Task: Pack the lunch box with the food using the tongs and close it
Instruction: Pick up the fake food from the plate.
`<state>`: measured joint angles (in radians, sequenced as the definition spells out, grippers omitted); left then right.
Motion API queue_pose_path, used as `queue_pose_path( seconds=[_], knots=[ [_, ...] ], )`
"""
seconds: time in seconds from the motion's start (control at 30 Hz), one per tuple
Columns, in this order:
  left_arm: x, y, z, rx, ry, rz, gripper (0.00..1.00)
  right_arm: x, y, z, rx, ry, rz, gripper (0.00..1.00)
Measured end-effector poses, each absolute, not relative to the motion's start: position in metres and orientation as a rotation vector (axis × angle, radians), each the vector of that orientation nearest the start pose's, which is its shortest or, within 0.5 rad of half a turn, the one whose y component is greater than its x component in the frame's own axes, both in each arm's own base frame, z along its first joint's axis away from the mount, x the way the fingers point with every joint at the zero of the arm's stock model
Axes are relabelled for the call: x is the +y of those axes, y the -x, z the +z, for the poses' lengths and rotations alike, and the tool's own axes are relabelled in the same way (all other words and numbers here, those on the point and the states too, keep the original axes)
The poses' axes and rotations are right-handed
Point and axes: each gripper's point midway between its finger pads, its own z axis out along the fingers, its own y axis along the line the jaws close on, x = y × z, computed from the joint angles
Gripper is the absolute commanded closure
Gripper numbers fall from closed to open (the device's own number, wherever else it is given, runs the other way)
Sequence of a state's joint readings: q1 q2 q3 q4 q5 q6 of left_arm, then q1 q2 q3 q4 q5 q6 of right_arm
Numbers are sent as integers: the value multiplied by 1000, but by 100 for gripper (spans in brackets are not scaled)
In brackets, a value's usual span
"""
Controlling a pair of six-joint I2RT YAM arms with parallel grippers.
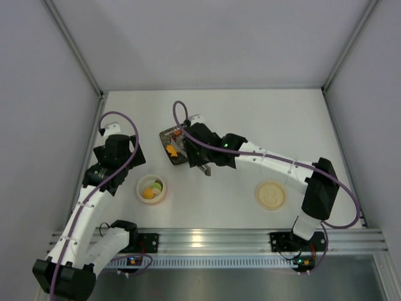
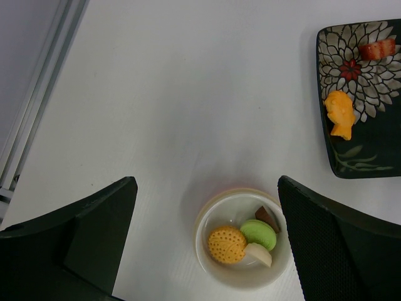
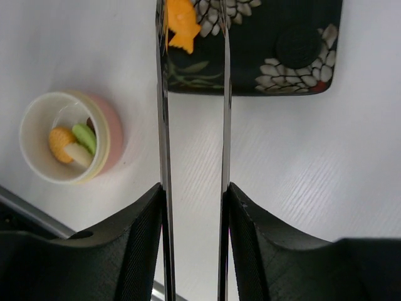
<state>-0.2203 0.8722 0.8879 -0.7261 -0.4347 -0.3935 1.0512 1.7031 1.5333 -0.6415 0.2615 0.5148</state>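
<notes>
On the table (image 1: 250,125), right gripper (image 3: 193,200) holding spread tongs (image 3: 164,125) beside the orange piece (image 3: 182,22) on the plate (image 3: 301,75), left gripper (image 2: 207,194) spread idle: pickup step, next likely a squeeze.

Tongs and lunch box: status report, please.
Left gripper open over lunch box. Right gripper holding tongs, arms spread beside orange piece on plate. Partly filled, lid off. Nothing obstructing.

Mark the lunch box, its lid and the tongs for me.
lunch box (image 2: 229,210), left wrist view, bare inner wall above the food.
lid (image 1: 270,195), top external view, centre of its flat top.
tongs (image 3: 162,125), right wrist view, partway along one slim arm.
</notes>
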Motion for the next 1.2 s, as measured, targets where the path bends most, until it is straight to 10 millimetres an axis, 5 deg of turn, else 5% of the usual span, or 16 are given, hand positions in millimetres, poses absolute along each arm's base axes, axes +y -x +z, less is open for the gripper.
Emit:
queue_pose_path(
  seconds=[0.13,0.53,1.2],
  knots=[
    [3,-258,194,2170,412,158,1,370,-279,188,2345,442,410,55],
    [3,-258,194,2169,412,159,1,400,-349,162,2367,397,383,48],
    [3,-258,194,2169,412,159,1,405,-360,115,2444,437,343,50]
  ],
)
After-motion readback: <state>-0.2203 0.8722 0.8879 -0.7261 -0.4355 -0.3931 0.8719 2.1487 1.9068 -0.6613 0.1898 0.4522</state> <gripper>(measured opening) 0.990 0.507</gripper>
